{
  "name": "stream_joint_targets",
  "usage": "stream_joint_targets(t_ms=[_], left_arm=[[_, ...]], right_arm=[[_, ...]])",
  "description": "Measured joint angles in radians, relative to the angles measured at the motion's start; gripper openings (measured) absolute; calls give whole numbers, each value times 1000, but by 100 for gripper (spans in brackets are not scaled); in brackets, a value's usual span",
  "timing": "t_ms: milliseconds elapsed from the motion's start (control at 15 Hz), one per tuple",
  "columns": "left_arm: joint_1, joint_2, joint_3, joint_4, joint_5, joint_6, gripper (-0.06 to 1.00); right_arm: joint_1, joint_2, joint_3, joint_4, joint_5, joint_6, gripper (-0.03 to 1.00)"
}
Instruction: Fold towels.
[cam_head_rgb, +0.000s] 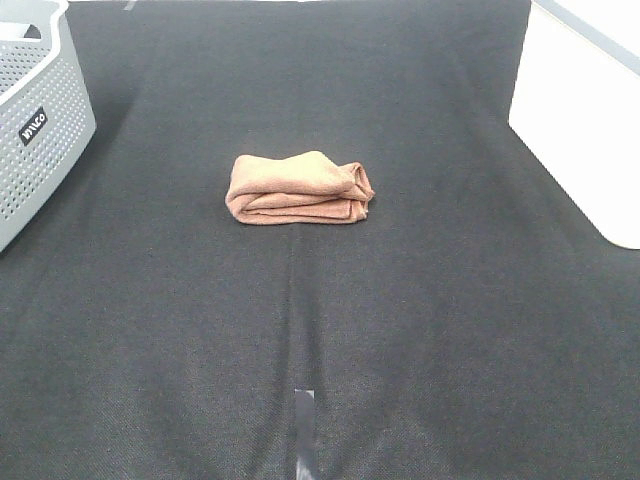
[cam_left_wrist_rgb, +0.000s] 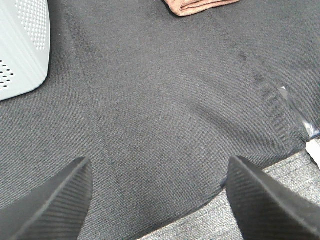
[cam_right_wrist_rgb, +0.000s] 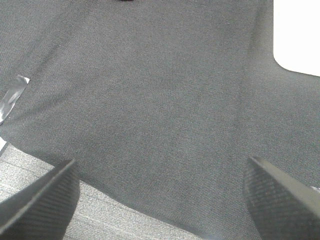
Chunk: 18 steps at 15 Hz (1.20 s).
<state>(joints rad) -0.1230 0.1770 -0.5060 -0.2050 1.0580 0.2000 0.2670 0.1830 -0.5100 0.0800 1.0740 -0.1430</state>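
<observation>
Reddish-brown terry towel (cam_head_rgb: 298, 188) is lying folded, right of the grey perforated basket (cam_head_rgb: 40, 130). My left gripper (cam_left_wrist_rgb: 157, 200) is gaping empty, well short of it; my right gripper (cam_right_wrist_rgb: 160, 197) likewise. Folding looks finished; next I'd be checking neatness.

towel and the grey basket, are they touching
Apart. The exterior high view shows the folded towel lying mid-mat, with a wide stretch of bare dark mat between it and the grey basket at the left edge.
</observation>
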Motion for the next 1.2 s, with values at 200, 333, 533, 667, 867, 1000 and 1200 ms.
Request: stream_joint_targets(t_ms=[200,333,533,667,867,1000,1200], left_arm=[[0,0,0,0,0,0,71],[24,0,0,0,0,0,71],[142,-49,0,0,-2,0,71],[177,-114,0,0,-1,0,71],[178,-179,0,0,-1,0,71],[178,-182,0,0,-1,0,71],[178,-182,0,0,-1,0,71]], right_arm=[[0,0,0,4,0,0,83],[0,0,0,4,0,0,83],[-107,-2,0,13,0,0,83],[-209,-36,0,13,0,0,83],[-264,-126,0,14,-1,0,83],[-264,-177,0,14,0,0,83],[-264,-190,0,14,0,0,83]])
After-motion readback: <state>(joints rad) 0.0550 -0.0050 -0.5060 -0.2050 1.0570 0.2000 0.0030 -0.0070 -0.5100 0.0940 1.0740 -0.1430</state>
